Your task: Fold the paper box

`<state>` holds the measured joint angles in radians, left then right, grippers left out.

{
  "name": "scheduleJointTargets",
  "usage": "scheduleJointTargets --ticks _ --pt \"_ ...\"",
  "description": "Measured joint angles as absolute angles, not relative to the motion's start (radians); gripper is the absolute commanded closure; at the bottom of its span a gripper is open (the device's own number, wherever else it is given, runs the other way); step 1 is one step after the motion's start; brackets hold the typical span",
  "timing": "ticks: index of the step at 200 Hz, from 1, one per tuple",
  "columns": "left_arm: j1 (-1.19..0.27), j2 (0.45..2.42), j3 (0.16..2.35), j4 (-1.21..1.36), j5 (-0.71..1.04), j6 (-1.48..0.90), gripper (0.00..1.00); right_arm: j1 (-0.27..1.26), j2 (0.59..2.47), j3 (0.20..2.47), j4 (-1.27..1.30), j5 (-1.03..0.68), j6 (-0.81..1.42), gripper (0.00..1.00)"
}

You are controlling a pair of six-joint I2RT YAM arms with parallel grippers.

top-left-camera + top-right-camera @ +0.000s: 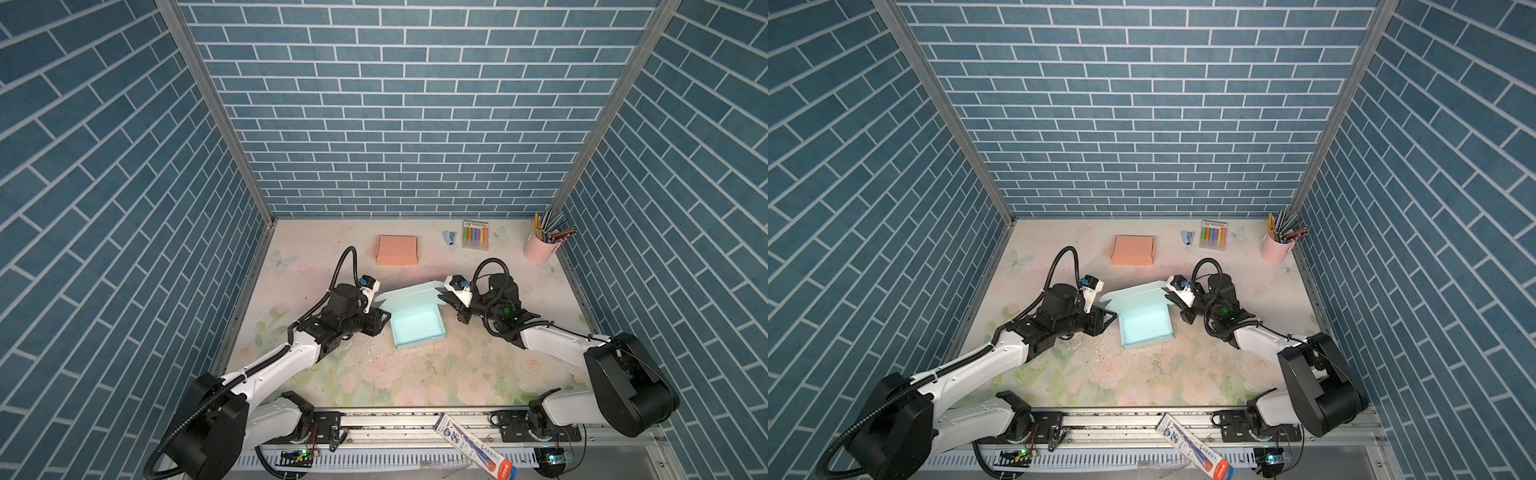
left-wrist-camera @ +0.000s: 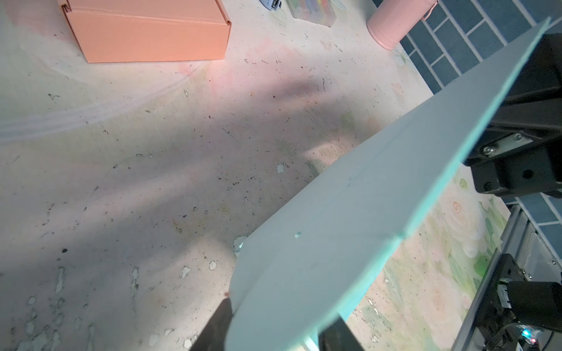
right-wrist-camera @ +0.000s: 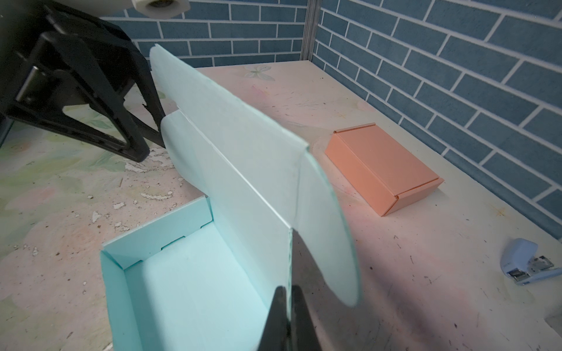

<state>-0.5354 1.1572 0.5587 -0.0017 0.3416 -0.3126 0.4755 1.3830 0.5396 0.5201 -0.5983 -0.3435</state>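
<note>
The teal paper box [image 1: 415, 326] sat lower middle in both top views, lid [image 1: 409, 293] raised; the right gripper [image 3: 287, 304] pinched its right flap [image 3: 325, 231]. The left gripper [image 1: 385, 316] straddled the left flap [image 3: 179, 146], jaws partly apart.

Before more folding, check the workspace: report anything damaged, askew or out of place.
The floral table covering is flaked in white patches beside the teal paper box. A long printed carton lies slanted across the front rail, off the table. Nothing else stands out.
</note>
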Motion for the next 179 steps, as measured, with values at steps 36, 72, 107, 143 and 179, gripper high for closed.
scheduleJointTargets --ticks 36,72,107,143,179 --pt "-0.537 1.175 0.559 0.006 0.334 -0.316 0.78 0.476 1.383 0.540 0.520 -0.602 -0.344 1.00" --pt "-0.540 1.164 0.559 0.004 0.324 -0.324 0.87 0.476 1.383 0.540 0.519 -0.603 -0.344 1.00" --pt "-0.550 1.150 0.573 -0.004 0.310 -0.327 0.98 0.476 1.383 0.540 0.519 -0.603 -0.336 1.00" --pt "-0.590 1.175 0.625 -0.024 0.265 -0.326 1.00 0.492 1.376 0.538 0.549 -0.534 -0.283 1.00" --pt "-0.627 1.251 0.695 -0.022 0.165 -0.334 1.00 0.580 1.346 0.528 0.573 -0.342 -0.213 0.95"
